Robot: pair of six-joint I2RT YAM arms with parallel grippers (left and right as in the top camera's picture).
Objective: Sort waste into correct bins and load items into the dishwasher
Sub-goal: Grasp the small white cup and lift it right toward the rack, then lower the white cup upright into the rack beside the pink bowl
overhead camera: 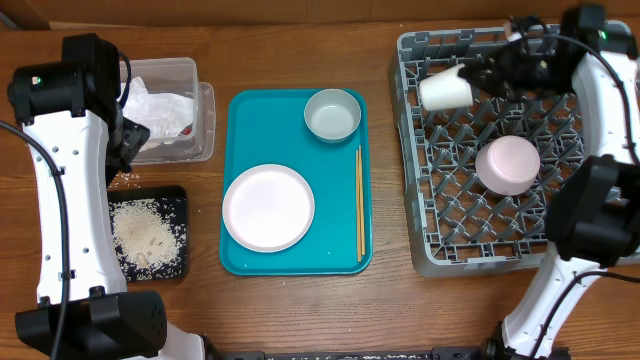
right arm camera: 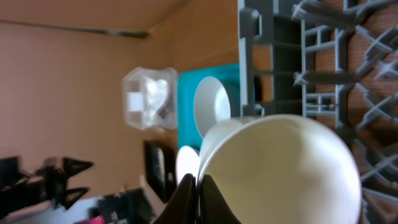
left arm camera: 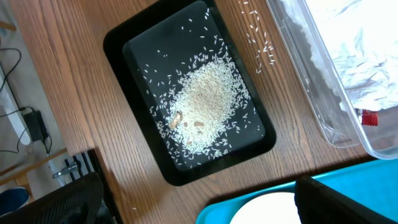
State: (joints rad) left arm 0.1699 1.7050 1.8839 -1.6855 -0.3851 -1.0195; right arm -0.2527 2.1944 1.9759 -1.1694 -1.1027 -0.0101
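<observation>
Wood-grain table (overhead camera: 300, 310); stray rice grains (left arm camera: 261, 46) beside black tray (left arm camera: 114, 50); cables (left arm camera: 31, 124) beyond edge.

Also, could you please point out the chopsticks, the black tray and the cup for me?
Chopsticks (overhead camera: 360, 203): overhead view, middle of the shafts.
Black tray (left arm camera: 115, 46): left wrist view, its bare left rim.
Cup (overhead camera: 445, 90): overhead view, its side wall.
</observation>
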